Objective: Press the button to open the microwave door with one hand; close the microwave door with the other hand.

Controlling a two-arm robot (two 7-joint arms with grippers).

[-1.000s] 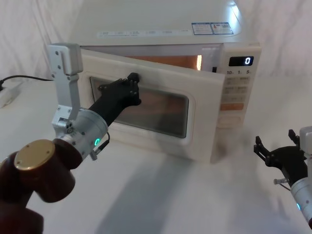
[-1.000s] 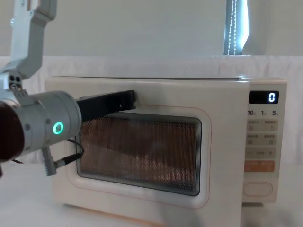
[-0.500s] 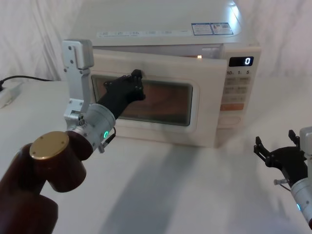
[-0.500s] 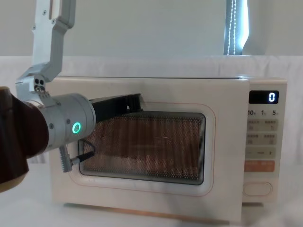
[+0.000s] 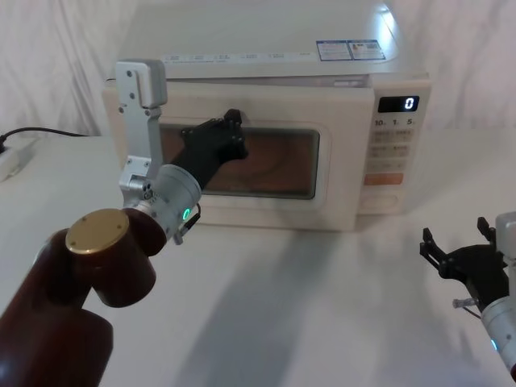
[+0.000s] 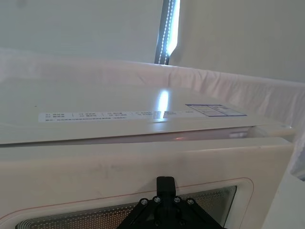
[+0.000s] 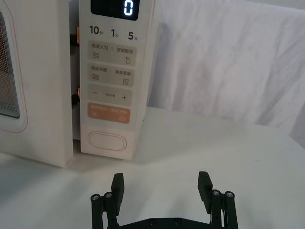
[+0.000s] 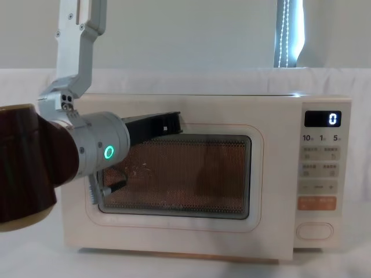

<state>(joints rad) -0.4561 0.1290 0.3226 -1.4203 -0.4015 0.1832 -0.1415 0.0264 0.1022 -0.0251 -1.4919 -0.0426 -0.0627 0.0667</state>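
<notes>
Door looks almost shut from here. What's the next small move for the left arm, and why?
Probably one more short push forward. The left pincer sits against the microwave door at the window's upper edge, but the right wrist view shows a narrow gap at the door's latch edge beside the control panel.

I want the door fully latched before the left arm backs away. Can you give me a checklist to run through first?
1. left gripper against the microwave door, at the window's upper edge: ok.
2. Door flush with the control panel: not ok; the right wrist view shows a gap.
3. Latch engaged: cannot tell.
4. right gripper open, low on the table, off the button: ok.
5. Display reads 0: ok.
</notes>
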